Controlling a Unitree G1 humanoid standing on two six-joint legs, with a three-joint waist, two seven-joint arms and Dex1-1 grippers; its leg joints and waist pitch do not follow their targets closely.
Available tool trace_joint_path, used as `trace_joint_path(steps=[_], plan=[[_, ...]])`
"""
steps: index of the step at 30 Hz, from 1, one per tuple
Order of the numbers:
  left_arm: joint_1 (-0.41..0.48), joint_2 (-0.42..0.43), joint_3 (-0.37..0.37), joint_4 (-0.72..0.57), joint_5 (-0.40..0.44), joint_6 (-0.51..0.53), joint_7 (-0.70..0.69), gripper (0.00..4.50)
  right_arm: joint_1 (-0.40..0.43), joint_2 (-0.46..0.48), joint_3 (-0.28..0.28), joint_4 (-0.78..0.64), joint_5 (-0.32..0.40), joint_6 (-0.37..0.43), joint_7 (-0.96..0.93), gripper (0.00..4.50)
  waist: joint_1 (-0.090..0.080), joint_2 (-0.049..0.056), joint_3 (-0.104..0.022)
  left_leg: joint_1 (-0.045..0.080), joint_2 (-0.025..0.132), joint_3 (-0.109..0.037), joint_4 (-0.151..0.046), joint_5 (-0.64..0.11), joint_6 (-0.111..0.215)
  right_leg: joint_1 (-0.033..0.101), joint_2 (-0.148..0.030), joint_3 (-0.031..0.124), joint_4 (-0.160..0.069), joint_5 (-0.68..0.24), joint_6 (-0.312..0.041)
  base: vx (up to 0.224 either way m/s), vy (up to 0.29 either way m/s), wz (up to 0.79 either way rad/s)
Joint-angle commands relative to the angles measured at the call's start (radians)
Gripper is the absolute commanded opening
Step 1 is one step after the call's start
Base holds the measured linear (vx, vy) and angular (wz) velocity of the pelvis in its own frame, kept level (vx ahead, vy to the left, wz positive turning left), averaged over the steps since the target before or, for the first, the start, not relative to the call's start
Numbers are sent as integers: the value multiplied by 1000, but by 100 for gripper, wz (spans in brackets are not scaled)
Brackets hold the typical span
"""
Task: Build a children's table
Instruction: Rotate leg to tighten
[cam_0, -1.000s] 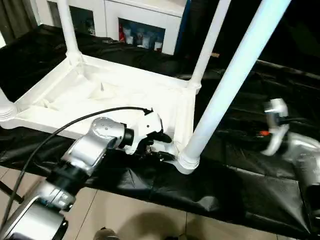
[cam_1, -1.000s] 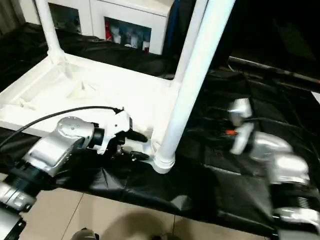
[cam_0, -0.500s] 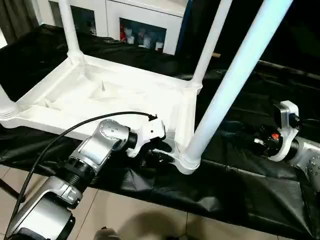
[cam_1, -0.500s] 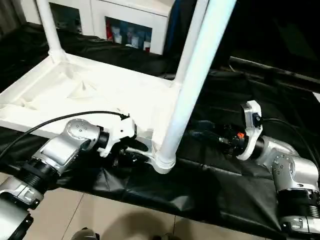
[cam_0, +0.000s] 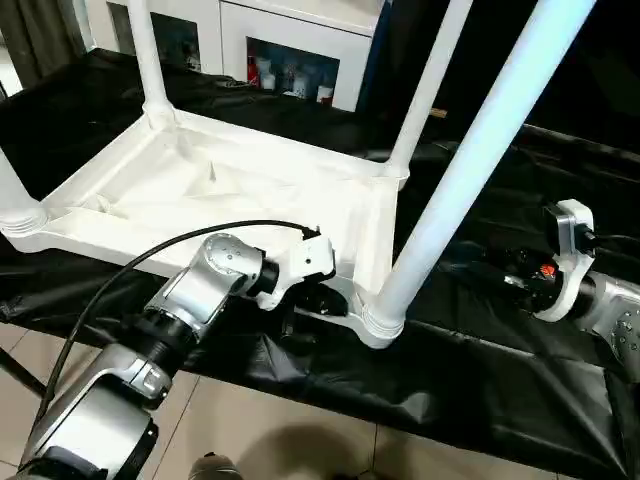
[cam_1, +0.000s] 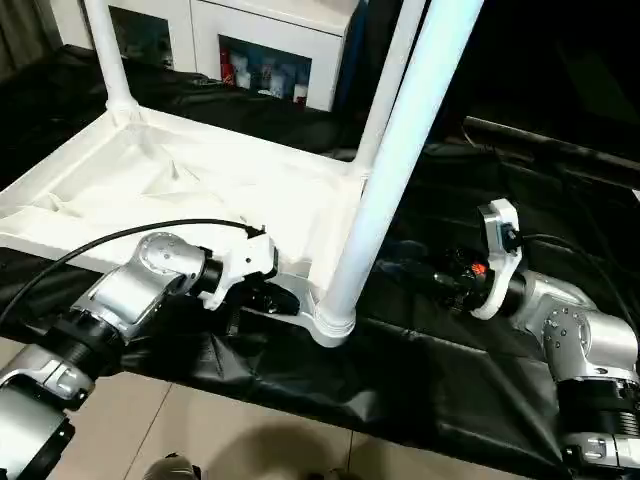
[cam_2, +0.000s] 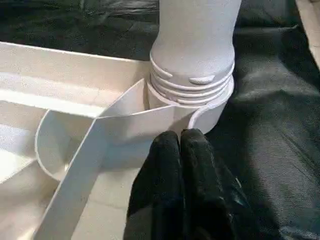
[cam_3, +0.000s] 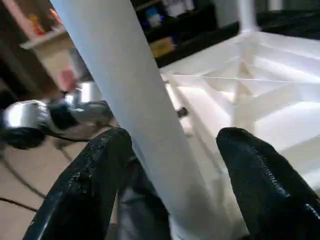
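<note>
W/ left tool (cam_2: 181, 145) pinched shut by the near-right corner socket (cam_0: 381, 322) and right tool (cam_3: 175, 165) wide around the leg (cam_0: 480, 150), not gripping, a bump could unseat that leg.

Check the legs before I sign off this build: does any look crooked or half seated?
Nothing stands out. The near leg sits in its corner socket, and the other legs rise straight from the upturned tabletop.
</note>
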Motion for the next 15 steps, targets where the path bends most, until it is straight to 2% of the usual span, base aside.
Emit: trace_joint_path(steps=[1, 2, 3, 4, 5, 6, 7, 8, 9, 12, 15], plan=[[-6, -4, 5, 36, 48, 25, 55, 6, -14, 12, -8, 36, -48, -69, -56, 323, 1, 4, -66, 2, -14, 12, -69, -269, -5, 42, -50, 19, -101, -459, -116, 0, 0, 0], [-4, -7, 7, 39, 56, 33, 75, 6, -22, 27, -11, 55, -70, -106, -94, 323, 0, 3, -66, 1, -15, 11, -69, -272, -4, 43, -50, 17, -103, -481, -105, 0, 0, 0], [-4, -7, 7, 39, 57, 34, 77, 6, -22, 29, -11, 57, -72, -109, -97, 323, -1, 3, -66, 1, -14, 10, -69, -275, -8, 41, -52, 17, -103, -490, -102, 0, 0, 0], [1, -15, 14, 42, 71, 50, 119, 6, -39, 54, -13, 99, -122, -181, -179, 323, -3, 6, -66, 2, -14, 9, -70, -278, -14, 38, -53, 16, -106, -511, -90, 0, 0, 0], [1, -15, 14, 42, 71, 50, 119, 6, -39, 54, -13, 99, -122, -181, -179, 323, -7, 5, -65, 3, -16, 9, -69, -280, -15, 36, -49, 15, -106, -515, -88, 0, 0, 0], [4, -21, 19, 41, 75, 64, 141, 6, -52, 68, -15, 131, -149, -213, -236, 323, -4, 9, -69, 2, -16, 8, -69, -264, -16, 40, -52, 16, -104, -499, -89, 0, 0, 0], [11, -28, 20, 31, 77, 77, 155, 6, -61, 79, -11, 160, -180, -255, -284, 323, -7, 9, -68, 3, -17, 9, -69, -266, -16, 37, -49, 16, -104, -490, -95, 0, 0, 0], [11, -28, 20, 31, 77, 77, 155, 6, -61, 79, -11, 160, -180, -255, -284, 323, -8, 10, -67, 3, -16, 10, -70, -277, -17, 37, -48, 15, -105, -481, -102, 0, 0, 0], [23, -38, 18, 14, 75, 80, 160, 6, -67, 91, -11, 186, -206, -289, -330, 323, -7, 9, -68, 5, -15, 9, -70, -277, -19, 36, -50, 15, -103, -474, -106, 0, 0, 0], [47, -52, 22, -14, 45, -7, 125, 6, -69, 106, -20, 189, -207, -306, -342, 323, -5, 11, -69, 2, -15, 10, -73, -275, -3, 42, -46, 18, -99, -412, -128, 0, 0, 0], [46, -59, 40, -25, 24, -29, 107, 44, -70, 112, -20, 199, -211, -327, -341, 323, -3, 14, -73, 3, -12, 12, -73, -254, 1, 43, -42, 21, -89, -318, -155, 0, 0, 0]])
